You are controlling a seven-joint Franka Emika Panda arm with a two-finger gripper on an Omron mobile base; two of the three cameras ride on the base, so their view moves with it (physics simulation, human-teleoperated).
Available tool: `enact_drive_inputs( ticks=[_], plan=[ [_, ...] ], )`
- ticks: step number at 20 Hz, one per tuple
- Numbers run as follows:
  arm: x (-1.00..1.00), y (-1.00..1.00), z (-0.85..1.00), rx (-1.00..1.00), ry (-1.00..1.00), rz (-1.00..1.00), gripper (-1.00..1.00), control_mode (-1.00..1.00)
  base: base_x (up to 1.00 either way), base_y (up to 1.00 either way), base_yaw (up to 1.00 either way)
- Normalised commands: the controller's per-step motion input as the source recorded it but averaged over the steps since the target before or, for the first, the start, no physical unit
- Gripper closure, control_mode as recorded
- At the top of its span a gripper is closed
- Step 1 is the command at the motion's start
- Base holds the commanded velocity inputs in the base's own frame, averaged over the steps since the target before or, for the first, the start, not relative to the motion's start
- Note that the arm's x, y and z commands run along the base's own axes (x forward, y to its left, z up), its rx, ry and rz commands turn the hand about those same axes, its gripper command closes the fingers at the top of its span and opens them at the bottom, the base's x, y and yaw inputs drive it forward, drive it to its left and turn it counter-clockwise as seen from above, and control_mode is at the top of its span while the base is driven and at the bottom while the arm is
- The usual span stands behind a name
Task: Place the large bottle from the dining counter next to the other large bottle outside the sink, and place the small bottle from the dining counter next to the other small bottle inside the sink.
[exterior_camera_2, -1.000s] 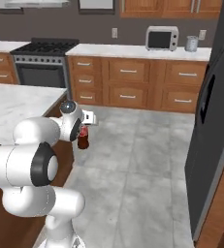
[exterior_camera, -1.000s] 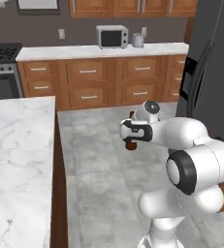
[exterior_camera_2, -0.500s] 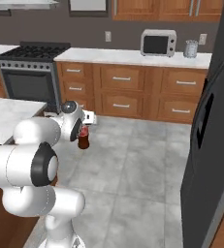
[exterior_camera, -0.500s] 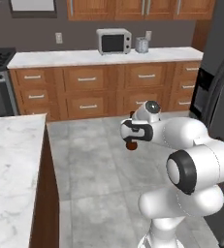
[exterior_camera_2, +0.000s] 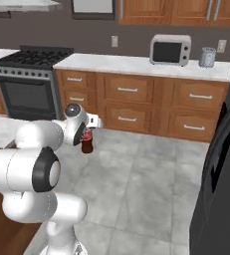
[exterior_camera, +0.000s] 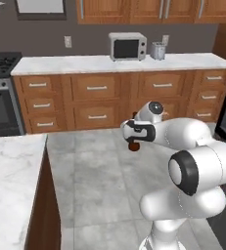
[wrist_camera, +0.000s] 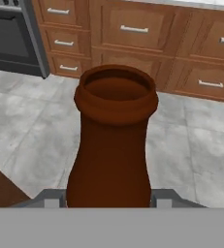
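over grey floor, large bottle [wrist_camera: 114,145] between fingers [wrist_camera: 163,199].

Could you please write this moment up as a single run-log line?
phase: carrying | hand: shut on large bottle | bottle: upright, above floor | ahead: cabinet drawers, microwave | dining counter: beside base

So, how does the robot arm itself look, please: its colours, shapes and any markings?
The arm is glossy white, built from fat rounded segments with dark grey joint discs. The hand has a small round grey cap on top, and the gripper is dark, with a white block beside it in the right base view. No cables or markings are visible.
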Motion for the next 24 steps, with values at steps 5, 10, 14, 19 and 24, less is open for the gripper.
enact_drive_inputs(
  ticks=[5,10,14,19,24],
  plan=[
    [0.00,0.00,0.00,0.00,0.00,0.00,1.00,1.00,0.79,-0.27,0.25],
    [0.00,0.00,0.00,0.00,0.00,0.00,1.00,1.00,0.91,-0.40,0.24],
    [0.00,0.00,0.00,0.00,0.00,0.00,1.00,1.00,0.96,-0.44,0.25],
    [0.00,0.00,0.00,0.00,0.00,0.00,1.00,1.00,0.99,-0.48,0.25],
    [0.00,0.00,0.00,0.00,0.00,0.00,1.00,1.00,0.86,-0.32,0.30]
  ],
)
